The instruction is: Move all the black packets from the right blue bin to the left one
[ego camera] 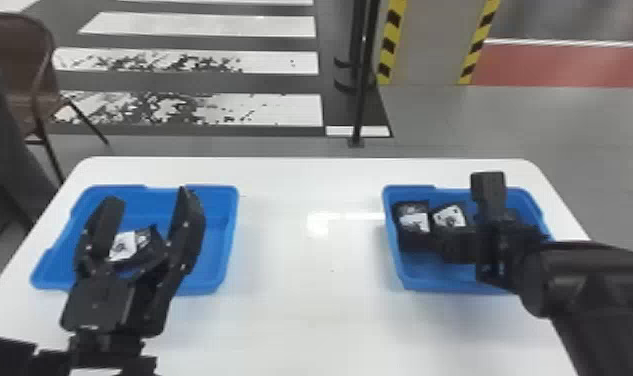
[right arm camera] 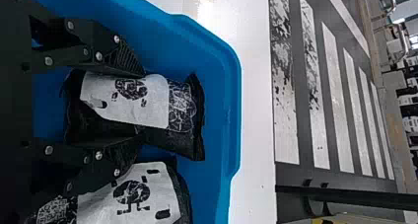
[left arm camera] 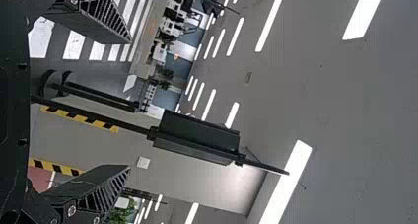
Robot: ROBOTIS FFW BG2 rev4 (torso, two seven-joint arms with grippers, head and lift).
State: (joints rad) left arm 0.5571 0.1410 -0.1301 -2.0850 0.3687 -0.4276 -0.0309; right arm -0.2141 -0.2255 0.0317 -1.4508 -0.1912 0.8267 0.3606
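Foremost in the head view stood the left gripper (ego camera: 147,196), released, its fingers spread wide and nothing held between them. Beyond and beneath it, a packet (ego camera: 123,245), black with a white label, lay inside the left bin (ego camera: 225,235), seen through the gap between those fingers.

Two more black packets were noted in the right bin (ego camera: 389,220), side by side toward its left side. The first packet (ego camera: 414,221) lay nearer the left wall; the second packet (ego camera: 449,216) lay just to its right, label turned at a slant. Whether the two touched could not be told.

The right gripper (ego camera: 491,220) was found over the right bin. In the right wrist view, the right gripper (right arm camera: 142,105) showed its fingers parted, unclenched, with the first packet in line between them, label up. One finger overlapped that packet's black edge in the view; the second packet lay beside the pair, outside the gap.

Both bins rested on a white table (ego camera: 310,280), well apart. Past its far edge stood a pole (ego camera: 361,100) and a column (ego camera: 425,45) with striped edges. A brown chair (ego camera: 17,50) stood to the left, beside the crosswalk (ego camera: 205,25) on the floor.
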